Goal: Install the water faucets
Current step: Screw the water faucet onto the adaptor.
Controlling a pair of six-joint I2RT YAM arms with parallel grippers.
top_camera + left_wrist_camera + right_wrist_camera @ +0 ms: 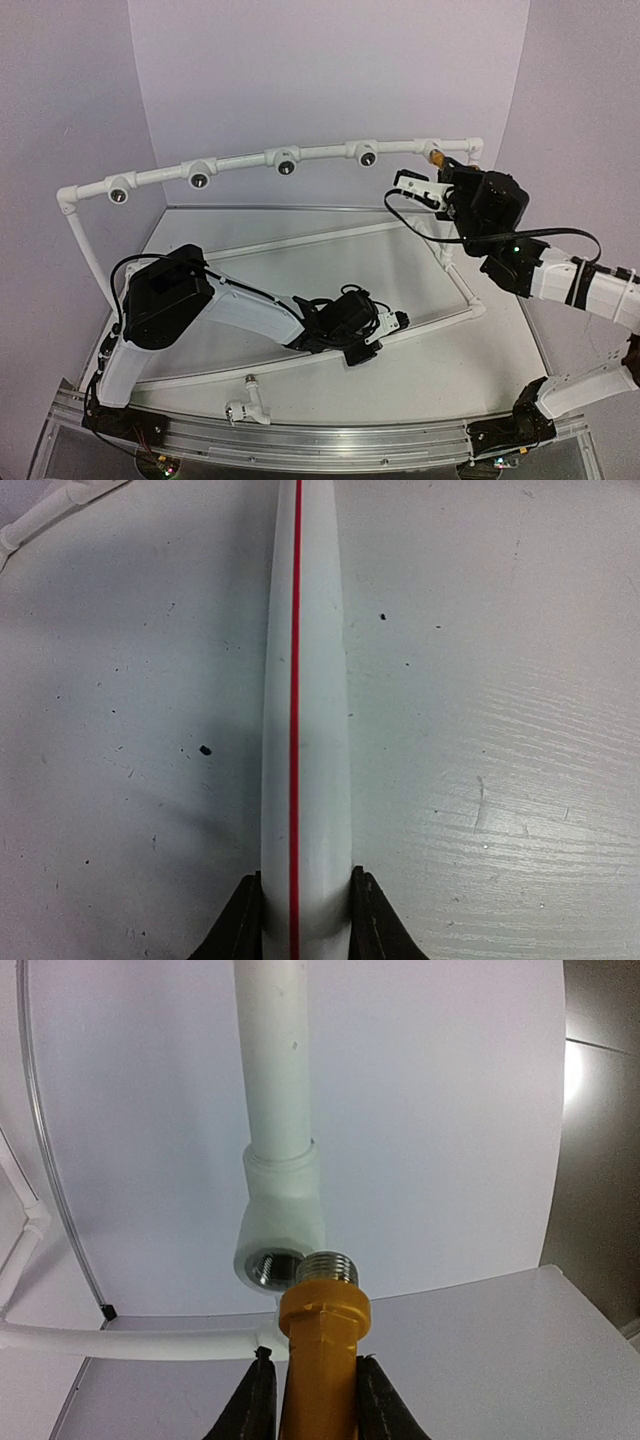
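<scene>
The yellow-orange faucet [320,1345] stands between the fingers of my right gripper [312,1362], which is shut on its body. Its metal thread [327,1267] sits just right of the threaded socket [268,1266] at the pipe frame's right end, beside it and not inside. From the top view, that gripper [440,172] is raised at the frame's back right corner, where a bit of the yellow faucet [437,157] shows. The white faucet [248,405] lies loose on the table near the front edge. My left gripper [305,882] is shut on the frame's red-striped lower pipe [305,700].
The white pipe frame's top rail [250,160] carries several more dark sockets [286,165] facing the arms. Its lower rail [440,325] crosses the table, where my left gripper [393,322] grips it. An aluminium rail [320,440] runs along the near edge. Purple walls enclose the back and sides.
</scene>
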